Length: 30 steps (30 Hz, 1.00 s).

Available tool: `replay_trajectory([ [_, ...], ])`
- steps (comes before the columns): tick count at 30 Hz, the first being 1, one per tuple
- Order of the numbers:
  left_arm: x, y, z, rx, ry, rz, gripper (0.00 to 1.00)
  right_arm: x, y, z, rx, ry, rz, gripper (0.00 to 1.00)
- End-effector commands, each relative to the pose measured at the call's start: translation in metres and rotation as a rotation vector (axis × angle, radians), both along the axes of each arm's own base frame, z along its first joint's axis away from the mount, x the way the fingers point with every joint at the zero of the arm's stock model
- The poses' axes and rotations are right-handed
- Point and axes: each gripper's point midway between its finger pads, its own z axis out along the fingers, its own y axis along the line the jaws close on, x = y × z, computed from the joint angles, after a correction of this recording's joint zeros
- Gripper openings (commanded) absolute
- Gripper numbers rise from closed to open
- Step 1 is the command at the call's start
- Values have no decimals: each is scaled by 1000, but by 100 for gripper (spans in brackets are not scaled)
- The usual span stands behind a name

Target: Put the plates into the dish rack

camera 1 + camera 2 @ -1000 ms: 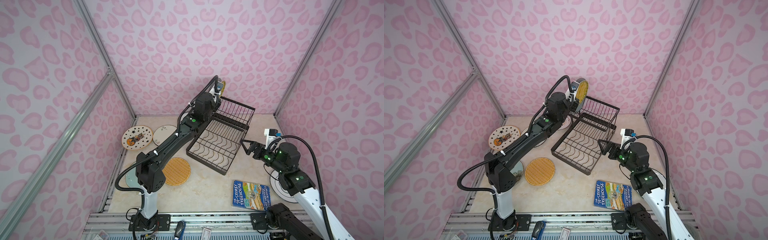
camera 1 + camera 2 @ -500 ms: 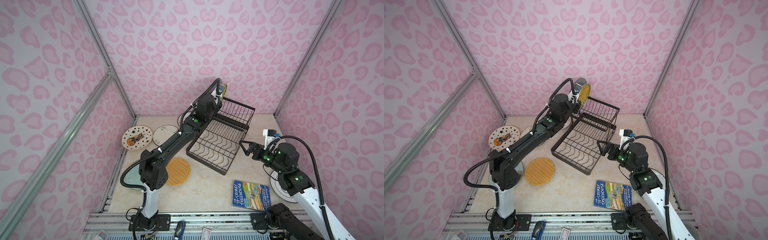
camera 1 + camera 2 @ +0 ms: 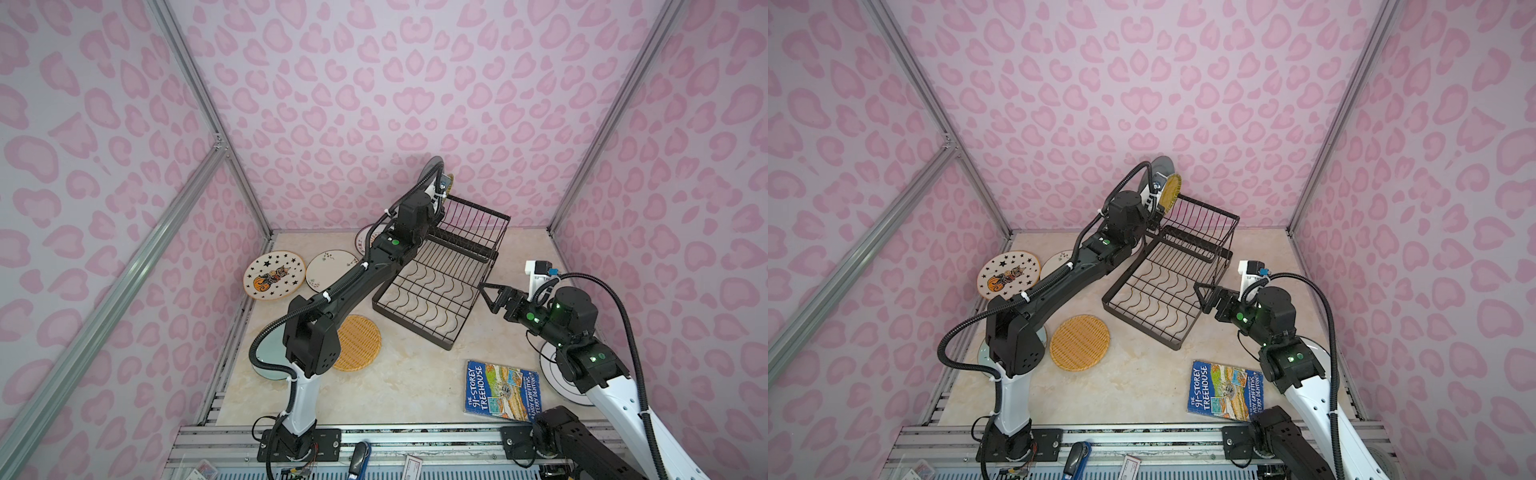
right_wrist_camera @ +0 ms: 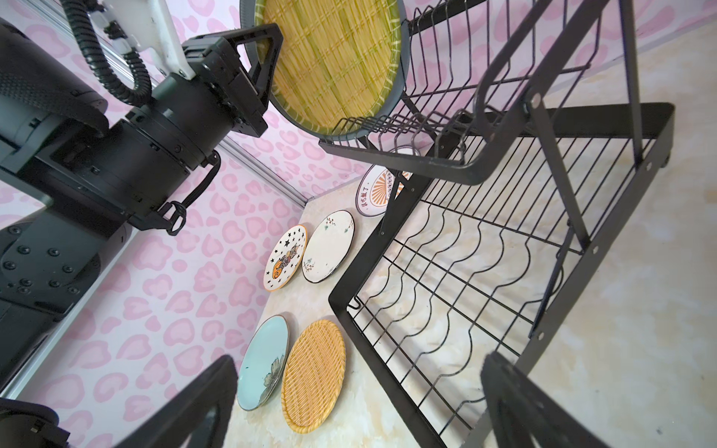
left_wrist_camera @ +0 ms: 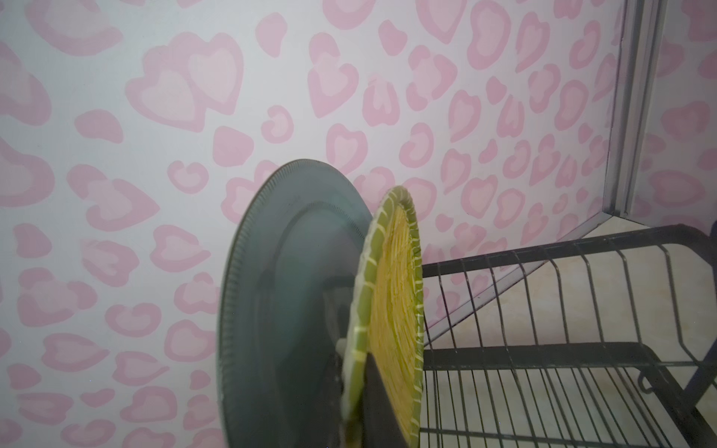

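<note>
While the blue rectangular paperback book (image 3: 500, 390) and the round orange woven-look plate (image 3: 359, 343) lie flat nearest the front, the right gripper (image 3: 487, 296) hangs released beside the wide flat tray (image 3: 409, 324) of the black wire dish rack (image 3: 461, 249). Farther back, the left gripper (image 4: 269, 62) is clenched on the rim of the yellow woven-look plate (image 4: 333, 58), upright at the raised basket (image 3: 478, 206), just beside the standing teal-grey plate (image 5: 279, 291).
</note>
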Motion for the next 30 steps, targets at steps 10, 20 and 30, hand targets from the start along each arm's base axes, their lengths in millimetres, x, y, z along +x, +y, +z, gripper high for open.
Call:
replay_trajectory([
  [10, 15, 9, 14, -53, -64, 103, 4, -1, 2, -5, -4, -1, 14, 98],
  [20, 19, 7, 11, -57, -64, 133, 4, -1, 3, -10, -7, 4, 24, 98],
  [30, 25, 0, 1, -25, -62, 151, 4, -2, -4, -12, -5, 10, 25, 98],
])
